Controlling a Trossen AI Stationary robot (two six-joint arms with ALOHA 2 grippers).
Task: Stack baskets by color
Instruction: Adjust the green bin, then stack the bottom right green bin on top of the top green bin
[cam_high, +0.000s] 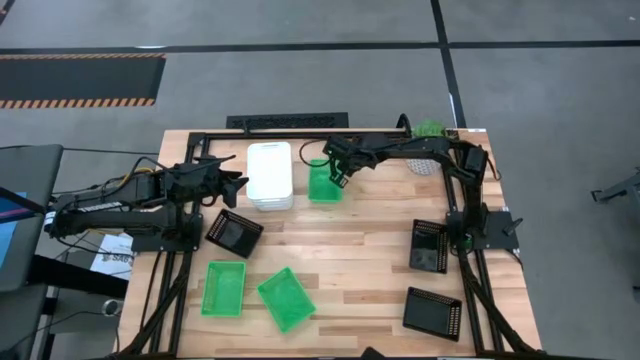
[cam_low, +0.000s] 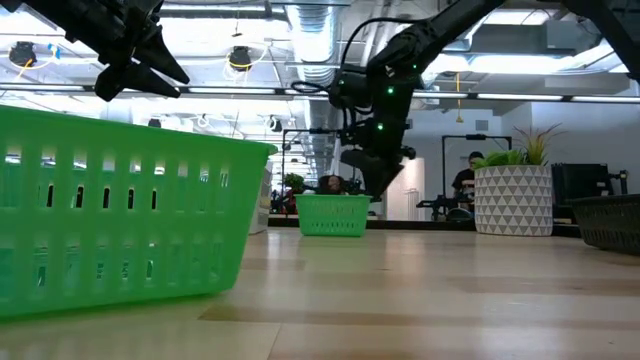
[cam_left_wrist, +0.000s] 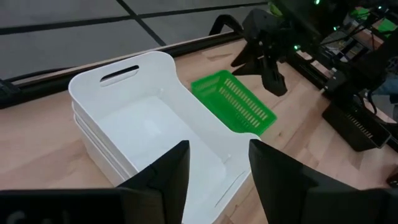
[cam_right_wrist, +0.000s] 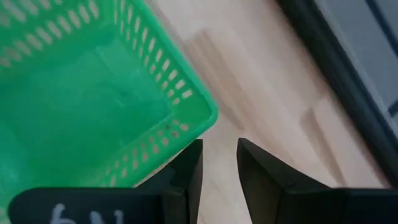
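A stack of white baskets (cam_high: 270, 175) stands at the far middle of the table. Right beside it sits one green basket (cam_high: 322, 186) on its bottom. My right gripper (cam_high: 339, 177) hangs just over that basket's right rim, near a corner (cam_right_wrist: 208, 118), pointing steeply down. Its fingers (cam_right_wrist: 189, 165) stand a little apart with only bare wood between them. My left gripper (cam_left_wrist: 217, 168) stands open above the left end of the white stack (cam_left_wrist: 143, 118). Two more green baskets (cam_high: 224, 288) (cam_high: 286, 298) lie at the near left. Black baskets (cam_high: 235, 232) (cam_high: 428, 246) (cam_high: 432, 313) lie scattered.
A potted green plant (cam_high: 428, 132) in a white patterned pot (cam_low: 512, 200) stands at the far right corner, behind my right arm. A black frame (cam_high: 300, 133) borders the table's far edge. Bare wood lies open in the middle of the table (cam_high: 350, 250).
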